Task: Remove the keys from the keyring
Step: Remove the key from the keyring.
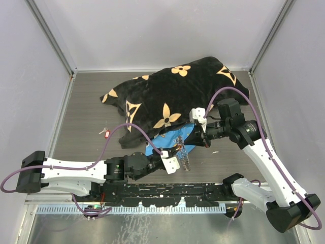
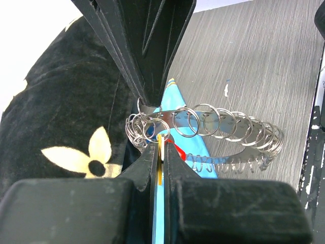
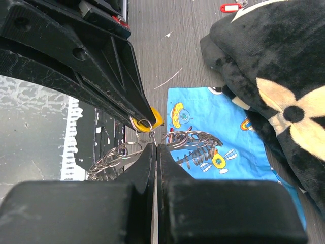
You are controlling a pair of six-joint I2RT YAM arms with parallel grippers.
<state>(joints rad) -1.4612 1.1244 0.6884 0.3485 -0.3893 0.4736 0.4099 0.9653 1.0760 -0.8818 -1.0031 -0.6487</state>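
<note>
Partway, est.: red key (image 1: 104,132) lies loose mid-left of top view; keyring (image 2: 228,134) held at frame centre, right gripper (image 3: 154,146) fingers clamped on it, left gripper (image 2: 159,140) pinching yellow key (image 3: 156,117), not yet off; more keys prob. left.

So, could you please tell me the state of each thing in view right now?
left gripper: shut on yellow-headed key
right gripper: shut on keyring
keyring: held up between both grippers
loose red key: lying on table, off the ring
blue cloth: spread flat
black blanket: crumpled
</note>
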